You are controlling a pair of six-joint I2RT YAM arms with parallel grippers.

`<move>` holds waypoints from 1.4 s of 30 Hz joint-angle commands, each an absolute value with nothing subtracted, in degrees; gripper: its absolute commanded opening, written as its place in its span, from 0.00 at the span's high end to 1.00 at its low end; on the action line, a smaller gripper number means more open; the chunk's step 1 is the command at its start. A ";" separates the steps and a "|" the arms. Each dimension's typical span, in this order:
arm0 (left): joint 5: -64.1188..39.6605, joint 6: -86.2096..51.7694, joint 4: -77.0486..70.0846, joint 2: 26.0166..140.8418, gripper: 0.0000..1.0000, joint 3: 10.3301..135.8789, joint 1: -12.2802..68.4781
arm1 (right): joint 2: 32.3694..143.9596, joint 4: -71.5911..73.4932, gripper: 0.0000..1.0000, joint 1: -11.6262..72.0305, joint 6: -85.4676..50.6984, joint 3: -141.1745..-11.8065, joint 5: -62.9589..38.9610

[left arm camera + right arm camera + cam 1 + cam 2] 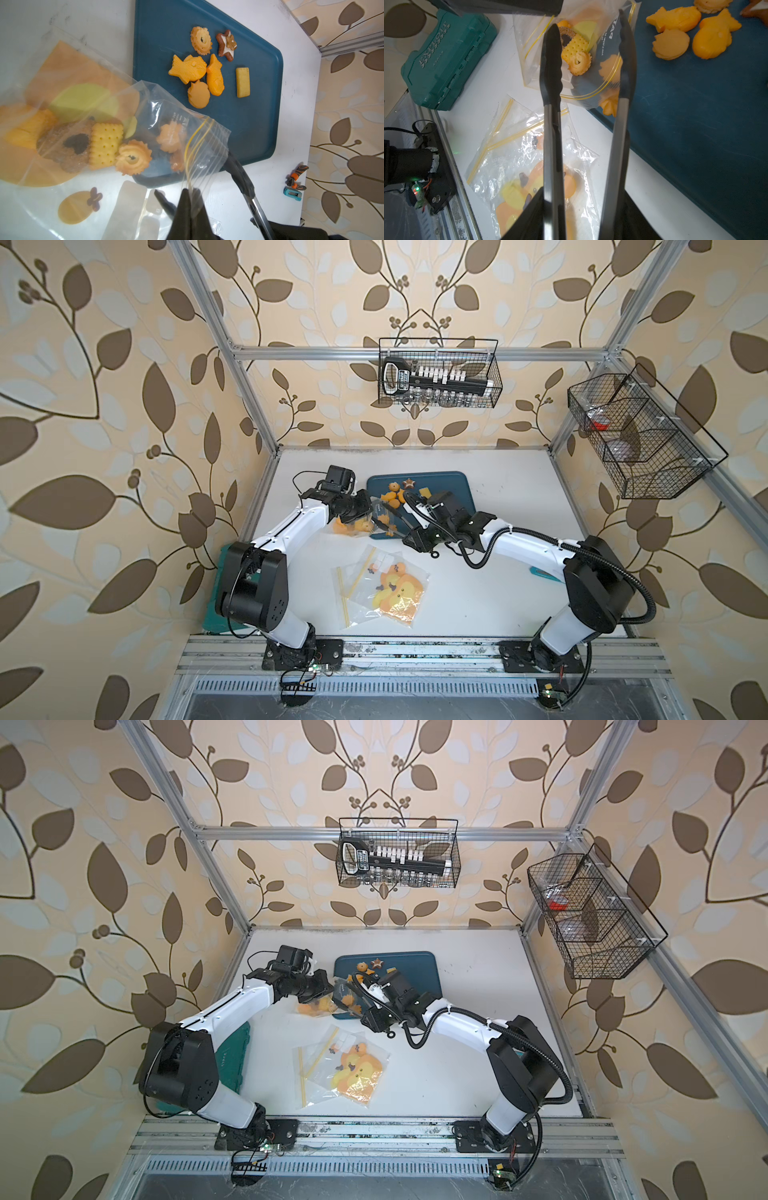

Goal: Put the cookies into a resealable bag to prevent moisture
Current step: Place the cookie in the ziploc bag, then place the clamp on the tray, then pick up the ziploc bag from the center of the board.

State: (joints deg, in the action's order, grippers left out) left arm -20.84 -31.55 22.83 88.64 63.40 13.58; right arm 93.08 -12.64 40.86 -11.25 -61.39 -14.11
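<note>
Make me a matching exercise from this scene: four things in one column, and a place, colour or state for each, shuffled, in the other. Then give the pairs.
Things:
1. star cookie
2. square cracker
3. tongs
4. tool case

Place, colour or state:
a. teal, shut
b. inside the clear bag
c. on the blue tray
d. tips apart over the bag

Pairs: 1-c, 2-b, 3-d, 4-a
</note>
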 commanded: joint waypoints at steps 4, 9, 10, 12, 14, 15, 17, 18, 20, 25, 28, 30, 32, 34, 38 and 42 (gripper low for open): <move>-20.45 -31.16 23.87 86.54 1.00 64.85 14.06 | 80.53 -5.70 0.53 41.10 -13.48 -52.51 -8.38; -19.17 -31.24 23.68 85.37 1.00 64.61 14.06 | 69.57 -1.51 0.53 40.88 -16.73 -41.24 3.01; -19.18 -31.27 23.44 85.15 1.00 64.51 14.06 | 68.24 -1.41 0.53 40.38 -17.29 -39.62 4.69; -19.25 -31.39 23.38 85.00 1.00 64.60 14.07 | 66.94 -1.75 0.53 39.16 -18.56 -37.77 6.04; -19.54 -31.54 23.29 84.72 1.00 64.61 14.06 | 67.17 -4.19 0.55 36.31 -21.02 -37.33 7.90; -19.48 -31.59 23.23 84.37 1.00 64.53 14.06 | 67.68 -5.22 0.55 35.11 -21.95 -37.27 8.56; -19.09 -31.82 22.43 83.06 1.00 63.74 14.06 | 69.12 -6.47 0.56 32.25 -23.48 -36.98 8.49; -18.99 -31.90 21.89 83.00 1.00 63.41 14.06 | 69.81 -6.51 0.57 31.00 -23.74 -36.87 7.20; -18.90 -31.92 21.36 80.49 1.00 63.02 14.06 | 71.83 -6.12 0.57 28.38 -23.92 -36.87 3.46; -18.45 -31.65 22.26 78.28 1.00 63.72 14.08 | 77.17 -6.92 0.57 26.81 -23.64 -38.06 0.88; -18.19 -31.17 23.45 77.13 1.00 64.67 14.06 | 78.81 -6.38 0.57 26.49 -23.79 -37.66 0.58; -18.16 -30.90 24.29 76.57 1.00 65.28 14.06 | 79.70 -5.60 0.57 26.46 -23.76 -37.41 0.14; -18.37 -30.92 24.71 76.09 1.00 65.63 14.06 | 81.32 -6.12 0.56 26.32 -23.52 -37.84 -0.04; -18.69 -30.85 24.91 75.70 1.00 65.82 14.06 | 82.53 -6.02 0.55 26.24 -23.34 -37.98 -0.33; -20.00 -30.41 25.97 75.00 1.00 66.95 14.11 | 83.72 -6.04 0.51 26.23 -23.24 -38.30 -0.33; -21.69 -29.75 26.44 74.12 1.00 67.99 14.07 | 84.96 -6.67 0.37 26.19 -22.93 -38.86 -1.10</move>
State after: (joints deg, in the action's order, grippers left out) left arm -19.57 -31.42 26.35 76.95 65.01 13.58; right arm 84.09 -7.01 26.33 -23.31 -37.47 -0.01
